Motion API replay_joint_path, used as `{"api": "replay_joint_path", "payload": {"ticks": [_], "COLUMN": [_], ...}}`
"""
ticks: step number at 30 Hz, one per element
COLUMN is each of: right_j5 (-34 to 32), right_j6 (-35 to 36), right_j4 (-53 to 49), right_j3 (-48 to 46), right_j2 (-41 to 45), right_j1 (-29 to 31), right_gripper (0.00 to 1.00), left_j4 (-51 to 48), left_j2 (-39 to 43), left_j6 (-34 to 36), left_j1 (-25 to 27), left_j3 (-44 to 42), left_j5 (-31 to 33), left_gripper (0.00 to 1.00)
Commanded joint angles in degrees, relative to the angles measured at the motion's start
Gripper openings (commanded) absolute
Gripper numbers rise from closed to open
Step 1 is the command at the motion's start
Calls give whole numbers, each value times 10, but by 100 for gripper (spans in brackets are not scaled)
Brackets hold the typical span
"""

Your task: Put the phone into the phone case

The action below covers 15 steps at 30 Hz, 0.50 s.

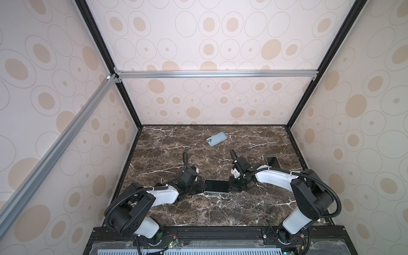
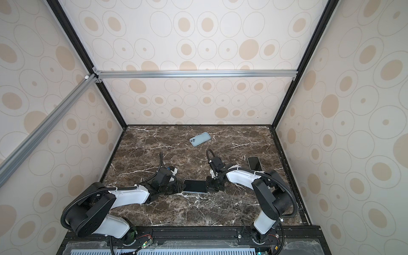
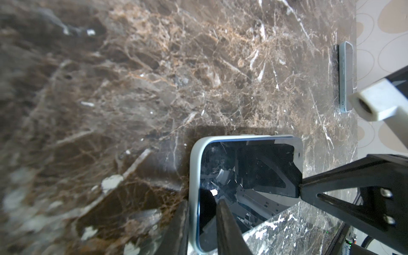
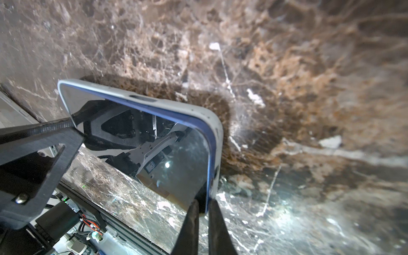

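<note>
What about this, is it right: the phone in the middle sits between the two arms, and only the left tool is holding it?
Not quite: only the right tool holds it. The right wrist view shows the right tool pinching the phone. The left tool's fingers are still apart around its other end.

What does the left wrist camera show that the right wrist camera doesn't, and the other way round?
Only the left wrist view shows a second phone lying apart, near the patterned wall. Only the right wrist view shows the slot cut into the rim of the pale case. Both show, close up, the dark-screened phone lying in that case on the brown marble table.
</note>
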<state>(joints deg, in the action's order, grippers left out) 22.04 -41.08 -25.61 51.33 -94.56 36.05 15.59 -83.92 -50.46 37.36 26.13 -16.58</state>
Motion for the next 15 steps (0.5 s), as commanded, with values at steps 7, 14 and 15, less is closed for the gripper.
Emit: {"api": "replay_joint_path", "payload": {"ticks": [7,14,15], "right_j5": [-29,-40,-41], "right_j6": [12,13,13], "right_j4": [-2,-7,-7], "right_j3": [-7,-14,-16], "right_j2": [-32,-30,-30], "right_j1": [33,38,39], "right_gripper": [13,14,14], "left_j4": [-25,-21,-21], "left_j2": [19,25,25], "left_j6": [-2,-7,-6], "left_j1": [16,16,17], "left_j3": [-5,-6,-7], "left_j5": [-25,-26,-26], "left_gripper": [23,23,23]}}
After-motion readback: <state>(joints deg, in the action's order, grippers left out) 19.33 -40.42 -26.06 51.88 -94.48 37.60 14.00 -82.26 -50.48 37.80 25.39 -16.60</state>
